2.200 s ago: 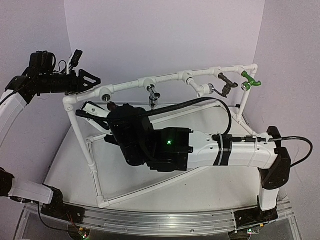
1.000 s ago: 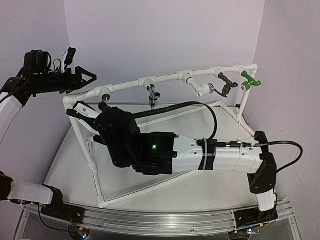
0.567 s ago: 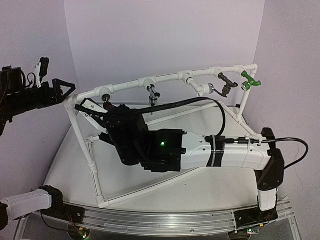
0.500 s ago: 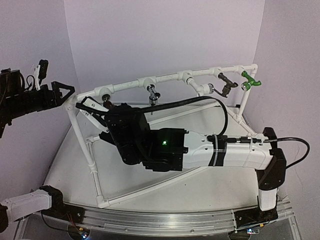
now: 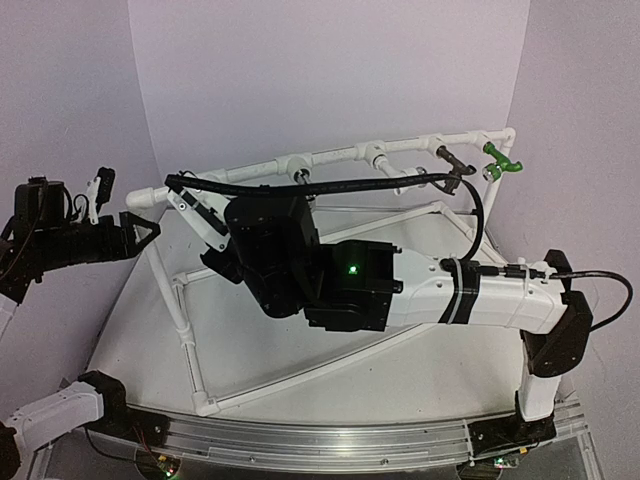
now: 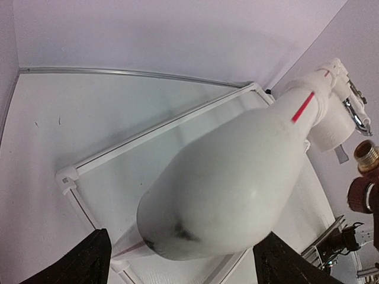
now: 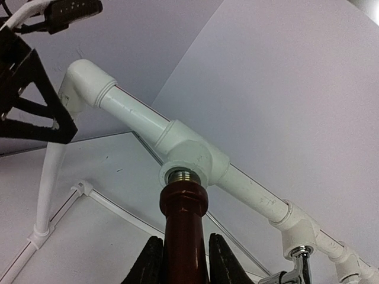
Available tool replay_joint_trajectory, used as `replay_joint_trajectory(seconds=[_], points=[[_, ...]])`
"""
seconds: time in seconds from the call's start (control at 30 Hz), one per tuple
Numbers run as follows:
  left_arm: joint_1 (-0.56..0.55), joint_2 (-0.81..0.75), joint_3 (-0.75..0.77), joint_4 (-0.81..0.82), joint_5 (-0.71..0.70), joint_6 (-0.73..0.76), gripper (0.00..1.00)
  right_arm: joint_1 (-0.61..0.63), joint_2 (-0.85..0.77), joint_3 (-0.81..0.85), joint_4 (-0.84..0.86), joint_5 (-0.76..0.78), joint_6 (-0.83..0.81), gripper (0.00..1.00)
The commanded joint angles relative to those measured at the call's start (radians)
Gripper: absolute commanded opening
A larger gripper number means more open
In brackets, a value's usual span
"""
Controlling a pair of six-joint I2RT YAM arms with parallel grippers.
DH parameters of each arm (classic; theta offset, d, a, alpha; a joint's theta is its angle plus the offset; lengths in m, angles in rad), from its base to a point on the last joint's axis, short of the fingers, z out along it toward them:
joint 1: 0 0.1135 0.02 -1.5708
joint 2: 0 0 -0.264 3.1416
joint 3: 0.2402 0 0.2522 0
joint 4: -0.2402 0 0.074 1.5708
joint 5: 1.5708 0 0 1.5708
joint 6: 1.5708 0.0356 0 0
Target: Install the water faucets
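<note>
My right gripper (image 7: 185,238) is shut on the dark brown faucet (image 7: 183,207), held upright. Its threaded tip sits just outside the mouth of a tee fitting (image 7: 192,155) on the white pipe frame (image 5: 340,153). In the top view my right wrist (image 5: 270,250) hides this grip. On the same rail hang a chrome faucet (image 7: 299,266), a dark bronze faucet (image 5: 455,166) and a green faucet (image 5: 503,160). My left gripper (image 5: 143,232) is open beside the frame's left corner elbow (image 7: 86,80). That elbow fills the left wrist view as a white blur (image 6: 225,189), with nothing gripped.
The frame's lower pipes (image 5: 300,375) lie across the white table (image 5: 130,330). My right arm (image 5: 480,300) spans the middle, its black cable (image 5: 400,185) looping over the top rail. A metal rail (image 5: 330,440) runs along the near edge. Purple walls close in behind and beside.
My left gripper has dropped from the top rail's left end to beside the corner post, still open. My right arm has swung up and right with the brown faucet, toward the tee.
</note>
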Motion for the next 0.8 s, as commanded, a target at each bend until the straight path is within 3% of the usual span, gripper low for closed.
replay_joint_trajectory(seconds=[0.0,0.23,0.53,0.77], points=[[0.004,-0.012,-0.066,0.028,-0.010,0.036,0.81,-0.006,-0.047,-0.004,0.019,-0.015,0.048,0.00],[0.003,-0.050,-0.194,0.264,-0.026,0.061,0.65,-0.007,-0.042,-0.006,0.018,0.019,0.059,0.00],[0.003,-0.154,-0.347,0.488,-0.007,0.089,0.55,-0.007,0.022,0.070,0.006,0.060,0.082,0.00],[0.004,-0.152,-0.394,0.536,0.014,0.100,0.41,-0.015,0.061,0.112,0.004,0.059,0.088,0.00]])
